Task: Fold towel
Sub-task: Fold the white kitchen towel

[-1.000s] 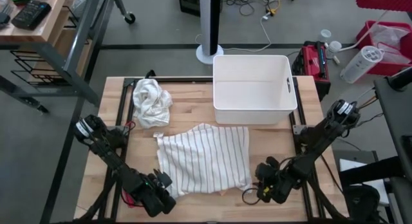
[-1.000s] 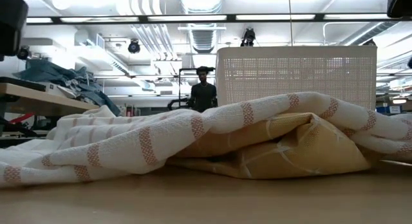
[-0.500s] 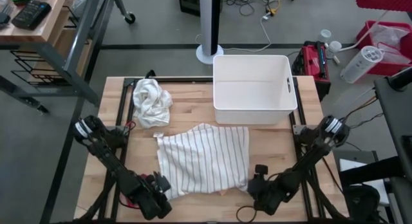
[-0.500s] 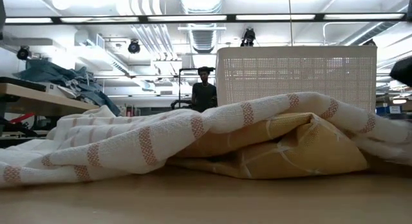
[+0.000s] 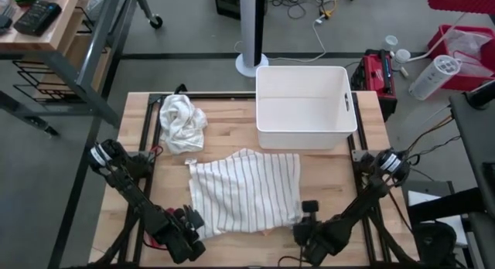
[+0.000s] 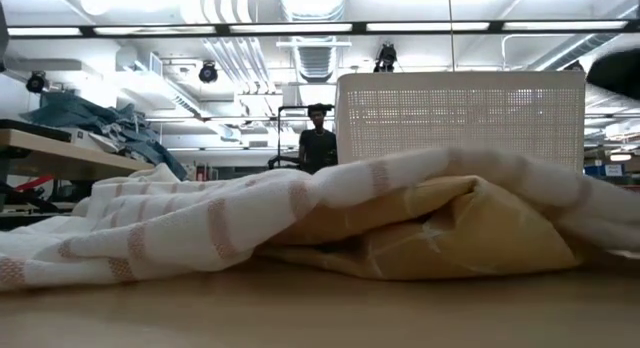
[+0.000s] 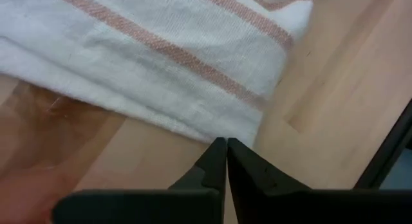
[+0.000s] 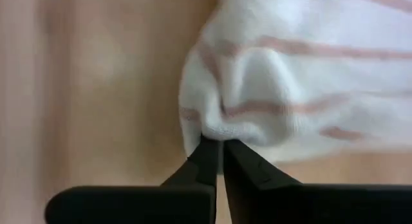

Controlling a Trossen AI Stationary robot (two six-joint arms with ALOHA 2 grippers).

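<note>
In the lower middle of the high view, the striped towel [image 5: 244, 191] lies spread on the wooden tabletop [image 5: 325, 172], its upper edge just below the white bin [image 5: 305, 105] that stands at the upper right of the tabletop. A crumpled white cloth [image 5: 181, 123] sits at the upper left of the tabletop, apart from the towel.

The left tool [image 5: 188, 226] is at the towel's lower left corner, at the bottom left of the frame. In the left wrist view its 2 dark fingers [image 7: 209, 166] are pressed together, tips right at the towel's edge [image 7: 161, 76]; whether any cloth is caught between them cannot be told.

The right tool [image 5: 306, 219] is at the towel's lower right corner, at the bottom centre-right of the high view. In the right wrist view its fingers [image 8: 241, 165] are clenched on a bunched fold of the towel [image 8: 283, 89], the cloth puckered above the tips.

In the low view the towel [image 6: 300, 213] fills the middle of the frame, a yellow cloth showing under it, with the bin [image 6: 460, 113] behind it and a person [image 6: 318, 143] standing far back in the room.
</note>
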